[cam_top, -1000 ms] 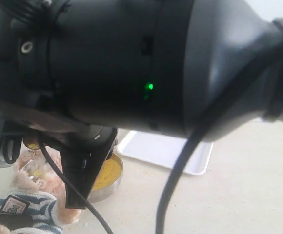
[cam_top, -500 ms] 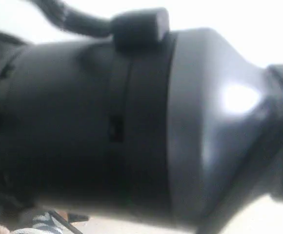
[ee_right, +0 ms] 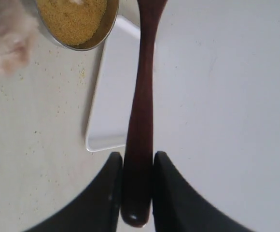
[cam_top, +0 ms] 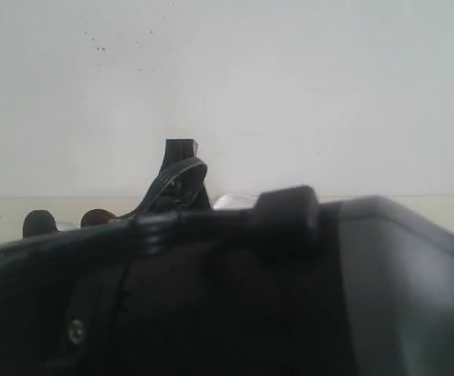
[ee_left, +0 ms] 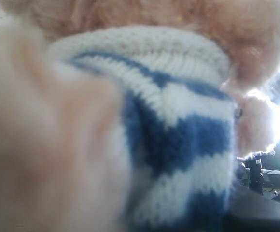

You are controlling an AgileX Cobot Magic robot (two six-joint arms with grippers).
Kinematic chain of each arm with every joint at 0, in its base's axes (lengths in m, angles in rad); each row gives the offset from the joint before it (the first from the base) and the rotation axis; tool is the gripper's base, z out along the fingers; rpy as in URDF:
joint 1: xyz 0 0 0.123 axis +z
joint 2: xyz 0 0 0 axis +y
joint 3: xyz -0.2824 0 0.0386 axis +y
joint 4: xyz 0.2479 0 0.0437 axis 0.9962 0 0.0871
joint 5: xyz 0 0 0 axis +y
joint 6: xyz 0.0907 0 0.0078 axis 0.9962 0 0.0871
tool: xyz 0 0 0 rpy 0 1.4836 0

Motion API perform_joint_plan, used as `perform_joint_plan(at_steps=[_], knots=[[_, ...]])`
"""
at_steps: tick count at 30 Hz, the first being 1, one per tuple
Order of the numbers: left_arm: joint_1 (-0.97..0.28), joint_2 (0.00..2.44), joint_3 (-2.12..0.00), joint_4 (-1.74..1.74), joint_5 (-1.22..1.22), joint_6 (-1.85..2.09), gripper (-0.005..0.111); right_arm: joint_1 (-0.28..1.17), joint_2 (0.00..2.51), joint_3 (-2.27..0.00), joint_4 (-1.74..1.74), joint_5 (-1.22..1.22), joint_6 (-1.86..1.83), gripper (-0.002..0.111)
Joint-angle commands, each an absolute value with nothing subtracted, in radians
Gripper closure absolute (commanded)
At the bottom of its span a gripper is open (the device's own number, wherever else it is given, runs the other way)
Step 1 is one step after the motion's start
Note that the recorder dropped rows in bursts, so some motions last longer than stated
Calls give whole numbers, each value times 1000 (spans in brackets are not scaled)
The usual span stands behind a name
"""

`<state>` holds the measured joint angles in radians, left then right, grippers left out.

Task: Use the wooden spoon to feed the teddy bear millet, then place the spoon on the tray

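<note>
The right fingers are clamped on the handle end of the small dark reddish-brown wooden spoon, which leaves its oval bowl free. The spoon extends over the edge of the flat white rectangular tray, held high above the table. The round shiny metal bowl of yellow millet stands just beside the tray on the pale table. The fuzzy tan teddy bear in a navy-and-white striped shirt fills the left wrist view. The left fingers are partly open, probably gripping the bear.
</note>
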<state>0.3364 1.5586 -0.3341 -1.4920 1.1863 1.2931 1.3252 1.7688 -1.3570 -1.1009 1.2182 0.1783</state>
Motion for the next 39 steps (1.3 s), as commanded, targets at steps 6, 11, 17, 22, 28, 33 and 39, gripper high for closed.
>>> perform_joint_plan(at_steps=[6, 11, 17, 22, 28, 33, 39], knots=[[338, 1551, -332, -1510, 1221, 1303, 103, 1323, 1618, -1300, -1058, 1215, 246, 108], [338, 1551, -332, -1516, 1221, 1303, 103, 1276, 1533, -1300, -957, 1173, 164, 108], [338, 1551, -332, -1693, 1221, 1303, 103, 1120, 1446, -1315, -615, 1119, -61, 108], [340, 1551, -378, -1744, 1221, 1274, 103, 973, 1441, -1402, -412, 1081, -166, 108], [342, 1553, -427, -1744, 1201, 1298, 103, 946, 1520, -1535, -403, 973, -164, 108], [347, 1553, -547, -1744, 961, 1272, 103, 946, 1744, -1771, -391, 994, -156, 108], [351, 1559, -614, -1744, 1076, 1314, 103, 946, 2014, -2014, -510, 1221, -208, 108]])
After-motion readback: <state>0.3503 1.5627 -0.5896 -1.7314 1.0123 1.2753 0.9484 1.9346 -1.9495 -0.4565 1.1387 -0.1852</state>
